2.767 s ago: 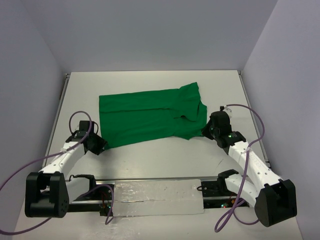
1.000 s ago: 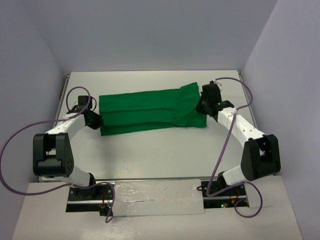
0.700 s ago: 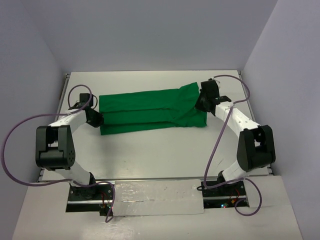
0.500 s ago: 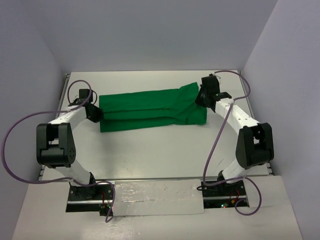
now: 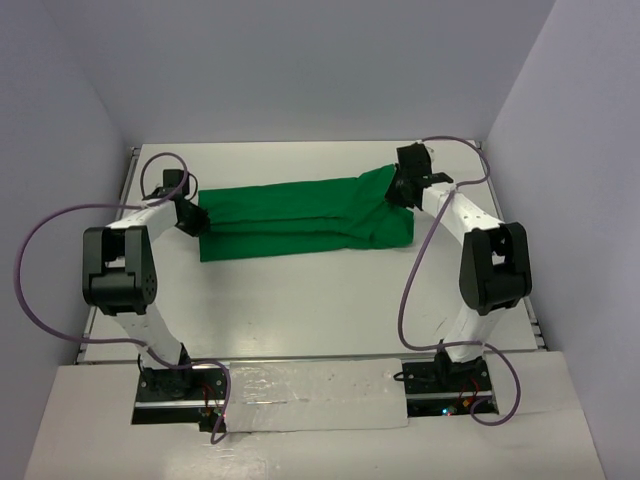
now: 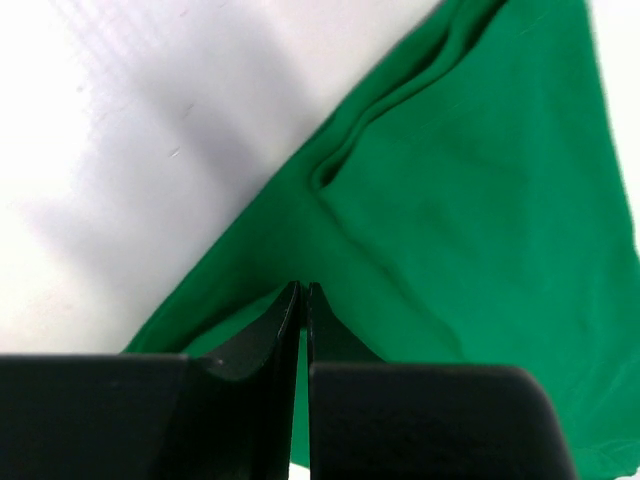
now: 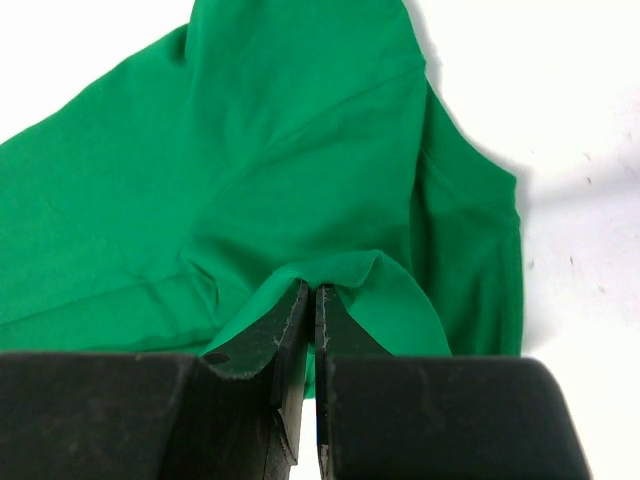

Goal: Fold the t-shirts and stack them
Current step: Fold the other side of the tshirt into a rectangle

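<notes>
Both arms have stretched farther from their bases than in the earlier top views. The near edge of the green t-shirt [image 5: 300, 215] has travelled with them toward the far side, so the cloth is now a narrower band than it was nearly three seconds ago.

The t-shirt lies on the far half of the white worktop [image 5: 300, 300], with its long side running left to right between the two grippers. Layered fold lines run along its length, and the right end is wider and more rumpled than the left.

The left gripper [image 5: 193, 218] sits at the left end of the garment. In the left wrist view its black fingers [image 6: 275, 330] are pressed together over the green cloth [image 6: 480, 200], pinching it near the edge where the fabric meets bare worktop [image 6: 120, 120]. A soft crease runs away from the tips toward the upper right.

The right gripper [image 5: 400, 188] is at the far right corner of the shirt. In the right wrist view its fingers [image 7: 285, 320] are also pressed together, and a small raised fold of the t-shirt [image 7: 300, 150] is gathered around the tips and pinched between them. White worktop [image 7: 570, 90] shows to the right of the cloth.

Purple cables [image 5: 40, 260] loop from each arm back toward the bases.
</notes>
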